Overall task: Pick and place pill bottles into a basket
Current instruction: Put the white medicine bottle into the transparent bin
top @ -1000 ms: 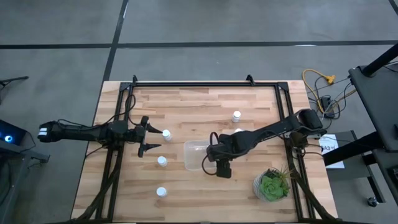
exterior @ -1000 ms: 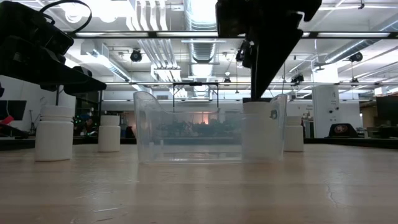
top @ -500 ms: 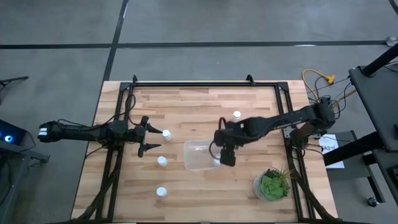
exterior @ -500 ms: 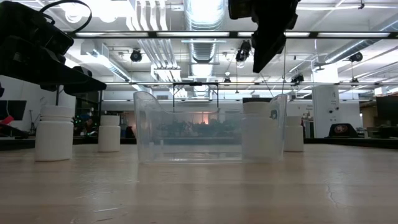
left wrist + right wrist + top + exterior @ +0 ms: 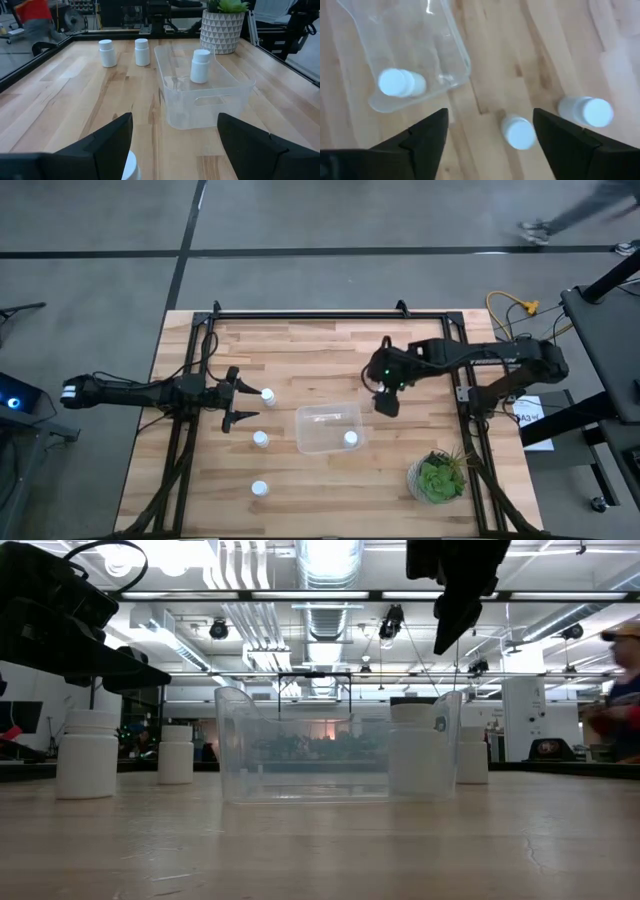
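Hovering just past the basket's (image 5: 327,427) far corner, the right tool (image 5: 386,402) is spread wide and carries nothing, two loose pill bottles showing on the wood beneath it in its wrist view. One bottle (image 5: 350,439) stands upright inside the clear tub, at the end nearest the potted plant (image 5: 437,477), so by my count one is in and five are out. Over on the left, the left tool (image 5: 238,393) waits with fingers spread and nothing between them, a bottle (image 5: 268,395) right at its tips; two more (image 5: 260,439) (image 5: 259,489) stand on the desk (image 5: 300,345) nearer the front edge. Each bottle is a small white cylinder with a round white cap, and the basket is shallow, see-through and round-cornered, sitting mid-desk.
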Motion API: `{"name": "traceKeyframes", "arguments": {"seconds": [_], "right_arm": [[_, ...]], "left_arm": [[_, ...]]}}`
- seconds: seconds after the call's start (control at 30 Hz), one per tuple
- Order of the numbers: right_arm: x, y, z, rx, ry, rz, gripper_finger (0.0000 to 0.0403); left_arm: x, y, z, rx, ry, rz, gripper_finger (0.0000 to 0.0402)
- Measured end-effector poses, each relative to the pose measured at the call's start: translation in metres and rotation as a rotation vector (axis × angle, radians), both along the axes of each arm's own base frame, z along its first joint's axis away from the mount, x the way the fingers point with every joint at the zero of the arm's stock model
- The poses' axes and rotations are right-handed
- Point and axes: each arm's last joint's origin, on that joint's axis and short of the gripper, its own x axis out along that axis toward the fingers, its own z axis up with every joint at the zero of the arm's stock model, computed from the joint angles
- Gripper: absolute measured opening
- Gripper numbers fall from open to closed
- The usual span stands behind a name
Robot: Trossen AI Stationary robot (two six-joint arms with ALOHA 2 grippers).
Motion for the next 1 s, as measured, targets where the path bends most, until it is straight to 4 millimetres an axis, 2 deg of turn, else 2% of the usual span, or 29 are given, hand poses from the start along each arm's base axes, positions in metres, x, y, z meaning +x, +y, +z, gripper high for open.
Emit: {"name": "traceKeyframes", "arguments": {"seconds": [0.13,0.3,0.63,1.0], "right_arm": [[-0.005,-0.006,-0.004,-0.028,0.016,0.04,0.0321],[-0.007,-0.006,-0.019,-0.055,0.064,0.114,0.034],[-0.017,-0.013,-0.06,-0.074,0.141,0.182,0.0327],[-0.021,-0.028,-0.077,-0.066,0.125,0.178,0.0327]], "left_arm": [[0.0,0.0,0.0,0.0,0.0,0.0,0.0274],[0.0,0.0,0.0,0.0,0.0,0.0,0.0274],[0.0,0.0,0.0,0.0,0.0,0.0,0.0274],[0.0,0.0,0.0,0.0,0.0,0.0,0.0274]]}}
